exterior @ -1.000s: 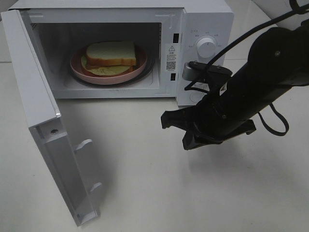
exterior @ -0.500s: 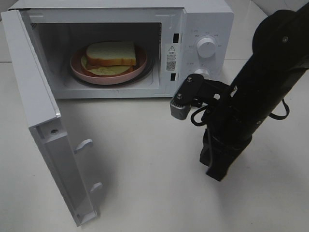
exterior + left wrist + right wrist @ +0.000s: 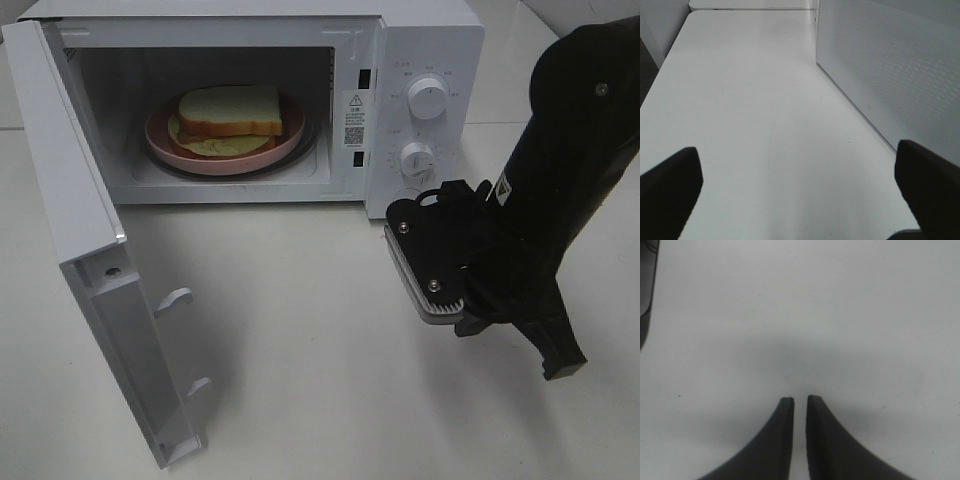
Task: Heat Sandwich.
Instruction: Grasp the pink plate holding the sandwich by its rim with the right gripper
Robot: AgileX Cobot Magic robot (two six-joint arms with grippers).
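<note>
Sandwich point(image 3: 230, 110) sits on its pink plate point(image 3: 165, 140) inside the microwave point(image 3: 430, 40), upper left of the high view, door point(image 3: 60, 180) wide open. Right hand point(image 3: 800, 400) is empty, fingers a sliver apart, aimed at the desk point(image 3: 300, 350); left hand point(image 3: 799, 180) gapes wide. I'd push the door's outer face near its free edge, slowly, until it latches.

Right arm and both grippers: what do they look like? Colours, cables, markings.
Right arm: glossy black casing, a small white label low on it, a black cable looped near the wrist. A black bracket with screws carries a grey-faced wrist camera. Right gripper: two black fingers, curved, tapering to narrow tips. Left gripper: black fingers with blunt, rounded tips; its arm is out of view.
</note>
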